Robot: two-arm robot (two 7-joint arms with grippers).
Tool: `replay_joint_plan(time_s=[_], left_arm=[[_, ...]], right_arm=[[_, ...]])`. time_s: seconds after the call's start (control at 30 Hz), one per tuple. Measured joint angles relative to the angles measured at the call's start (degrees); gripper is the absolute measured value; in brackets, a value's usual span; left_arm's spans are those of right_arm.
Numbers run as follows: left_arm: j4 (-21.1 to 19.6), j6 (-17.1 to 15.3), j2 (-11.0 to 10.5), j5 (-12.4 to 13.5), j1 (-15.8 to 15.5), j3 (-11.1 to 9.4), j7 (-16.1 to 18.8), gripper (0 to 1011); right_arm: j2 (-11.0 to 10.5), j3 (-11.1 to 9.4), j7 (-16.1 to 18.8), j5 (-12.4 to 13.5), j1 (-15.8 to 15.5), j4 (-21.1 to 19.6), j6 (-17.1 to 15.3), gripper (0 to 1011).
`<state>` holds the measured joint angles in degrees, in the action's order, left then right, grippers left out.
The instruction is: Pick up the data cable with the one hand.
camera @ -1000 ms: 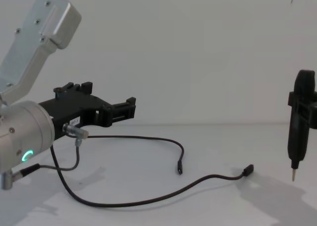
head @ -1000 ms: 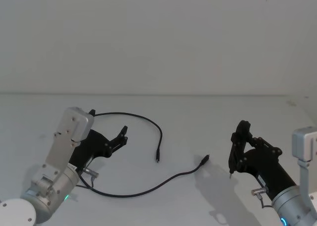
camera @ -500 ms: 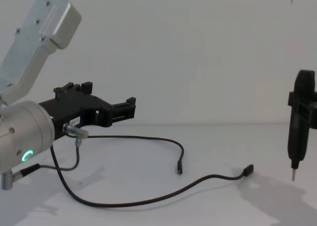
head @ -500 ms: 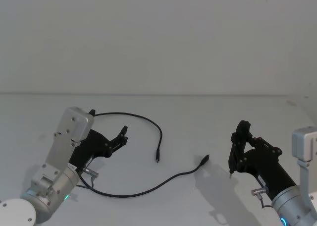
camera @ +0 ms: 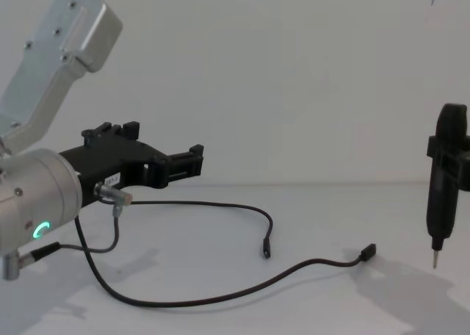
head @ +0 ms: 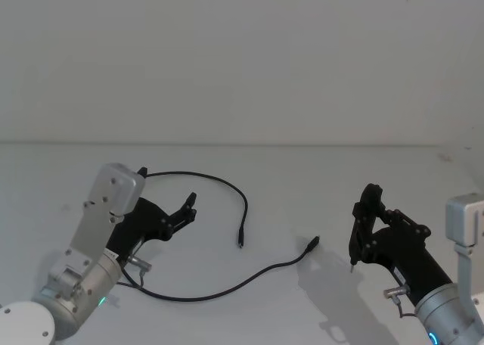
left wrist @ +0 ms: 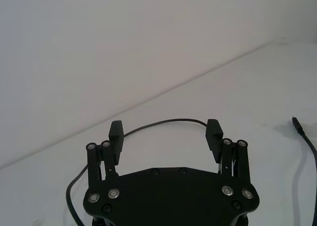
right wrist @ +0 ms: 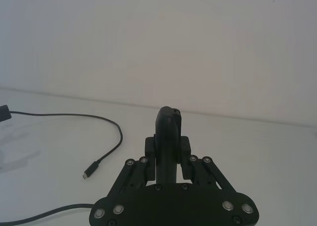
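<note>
The data cable curved just beyond the released left gripper; lowering astride the cord seemed best. The right gripper hung rightward, clenching a tool.

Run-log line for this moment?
left gripper: open, over data cable lying on table | right gripper: shut on black tool, at right
</note>
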<state>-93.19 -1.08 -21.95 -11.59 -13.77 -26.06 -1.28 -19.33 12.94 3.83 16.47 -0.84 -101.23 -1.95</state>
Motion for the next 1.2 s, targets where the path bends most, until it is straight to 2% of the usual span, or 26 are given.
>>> replay_joint_plan(time_s=[0.23, 0.57, 0.73, 0.93, 1.2], left_arm=[[-0.65, -1.49, -0.88, -1.29, -0.52, -0.21, -3.12, 1001], [-2.42, -5.8, -3.25, -4.44, -1.65, -0.55, -10.18, 1001], [-3.15, -8.74, -4.49, -6.16, -2.6, -0.88, -14.07, 1001], [-3.72, -14.09, -6.13, -8.83, -4.75, -1.94, -19.93, 1001], [-3.4, -20.68, -6.87, -11.44, -7.83, -3.78, -25.42, 1001]], right_arm=[[0.0, 0.0, 0.0, 0.0, 0.0, 0.0, 0.0, 279], [0.0, 0.0, 0.0, 0.0, 0.0, 0.0, 0.0, 279], [0.0, 0.0, 0.0, 0.0, 0.0, 0.0, 0.0, 279], [0.0, 0.0, 0.0, 0.0, 0.0, 0.0, 0.0, 279], [0.0, 0.0, 0.0, 0.0, 0.0, 0.0, 0.0, 279]])
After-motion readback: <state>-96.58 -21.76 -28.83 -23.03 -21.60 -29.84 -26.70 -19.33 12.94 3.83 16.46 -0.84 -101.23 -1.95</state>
